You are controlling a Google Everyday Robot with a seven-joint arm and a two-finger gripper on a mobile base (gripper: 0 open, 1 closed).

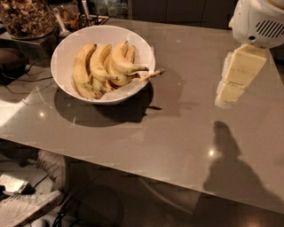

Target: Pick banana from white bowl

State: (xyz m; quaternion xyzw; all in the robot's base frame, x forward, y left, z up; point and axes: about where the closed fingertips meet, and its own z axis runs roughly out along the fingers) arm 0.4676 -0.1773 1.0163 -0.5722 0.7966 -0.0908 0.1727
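The white bowl (60, 55) stands on the grey table (155, 128) at the upper left. It holds several ripe yellow bananas. The plump curved banana (120, 64) lies on top at the right side of the pile. Another banana's dark stem (154, 73) sticks out over the bowl's right rim. My gripper (235, 77), cream-coloured under a white housing (259, 20), hangs above the table at the upper right. It is well to the right of the bowl and holds nothing that I can see.
A clear jar of nuts (26, 17) and utensils (86, 11) stand behind the bowl at the top left. Dark cables (26, 82) run left of the bowl. The table's front edge crosses the lower part of the view, with a white shoe (26, 208) on the floor below.
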